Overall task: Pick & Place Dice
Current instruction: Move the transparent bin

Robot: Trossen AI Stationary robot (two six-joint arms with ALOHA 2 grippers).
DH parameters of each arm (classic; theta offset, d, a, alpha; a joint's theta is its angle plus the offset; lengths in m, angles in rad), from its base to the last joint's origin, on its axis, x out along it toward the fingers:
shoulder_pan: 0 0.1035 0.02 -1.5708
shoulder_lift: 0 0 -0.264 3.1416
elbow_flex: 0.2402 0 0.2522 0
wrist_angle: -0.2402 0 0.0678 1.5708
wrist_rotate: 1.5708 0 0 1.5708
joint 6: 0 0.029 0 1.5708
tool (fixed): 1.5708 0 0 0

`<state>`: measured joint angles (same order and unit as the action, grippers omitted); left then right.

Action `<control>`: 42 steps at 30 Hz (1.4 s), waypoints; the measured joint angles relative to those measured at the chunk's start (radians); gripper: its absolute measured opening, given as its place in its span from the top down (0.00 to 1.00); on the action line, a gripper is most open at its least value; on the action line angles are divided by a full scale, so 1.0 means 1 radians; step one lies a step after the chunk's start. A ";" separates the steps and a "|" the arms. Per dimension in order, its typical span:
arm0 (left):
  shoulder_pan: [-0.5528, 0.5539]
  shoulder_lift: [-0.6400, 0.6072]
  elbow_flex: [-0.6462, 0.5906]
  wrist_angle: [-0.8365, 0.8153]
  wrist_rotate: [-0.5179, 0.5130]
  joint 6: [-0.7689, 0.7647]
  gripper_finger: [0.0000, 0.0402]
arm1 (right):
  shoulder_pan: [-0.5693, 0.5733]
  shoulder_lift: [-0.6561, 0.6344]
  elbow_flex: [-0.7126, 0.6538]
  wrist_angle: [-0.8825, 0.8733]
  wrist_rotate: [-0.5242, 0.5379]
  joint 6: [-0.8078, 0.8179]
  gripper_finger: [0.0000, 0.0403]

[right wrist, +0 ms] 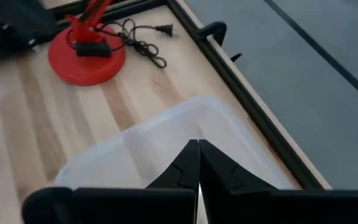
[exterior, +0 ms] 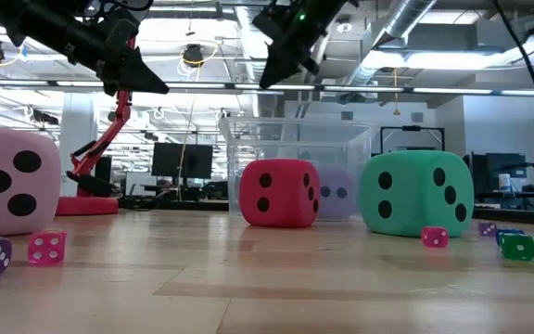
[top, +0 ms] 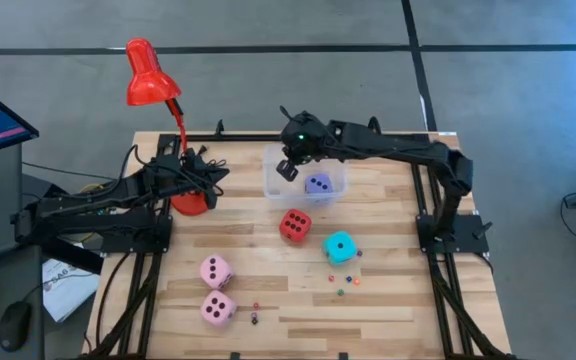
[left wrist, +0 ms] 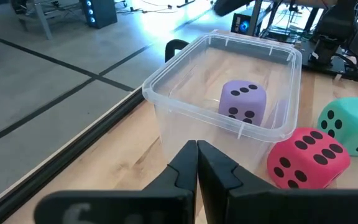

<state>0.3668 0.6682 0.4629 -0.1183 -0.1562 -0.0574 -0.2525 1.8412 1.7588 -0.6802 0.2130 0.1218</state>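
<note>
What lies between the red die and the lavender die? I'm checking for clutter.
Only the clear bin's front wall: the lavender die sits inside it and the red die stands just outside on bare wood. The left wrist view shows it best.

Both grippers raised, jaws closed

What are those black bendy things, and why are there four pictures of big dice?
They are two robot arms, each ending in a claw. One picture looks down from above, one looks across the table, and two come from cameras on the arms. The right claw is shut above a clear box holding the lavender die. The left claw waits, shut and empty, by a red lamp. On the table lie a red die, a cyan die, two pink dice and some tiny dice.
</note>
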 joint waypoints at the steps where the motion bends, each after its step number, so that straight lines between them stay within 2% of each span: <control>1: 0.000 0.000 0.000 -0.002 0.000 0.000 1.00 | 0.006 -0.004 0.000 -0.005 0.002 -0.002 1.00; 7: 0.000 0.000 0.000 -0.009 0.000 0.000 1.00 | 0.032 -0.028 -0.057 0.005 0.046 -0.018 1.00; 13: 0.000 0.000 0.000 -0.007 0.000 0.000 1.00 | 0.054 -0.051 -0.214 0.194 0.054 -0.002 1.00; 19: -0.001 0.000 0.000 -0.008 0.001 0.000 1.00 | 0.073 -0.122 -0.349 0.281 0.050 0.010 1.00; 42: -0.001 0.000 0.000 0.022 0.000 -0.003 1.00 | 0.081 -0.722 -1.002 0.611 0.081 0.010 1.00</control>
<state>0.3660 0.6682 0.4629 -0.0959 -0.1564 -0.0601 -0.1715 1.1192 0.7564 -0.0694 0.2935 0.1322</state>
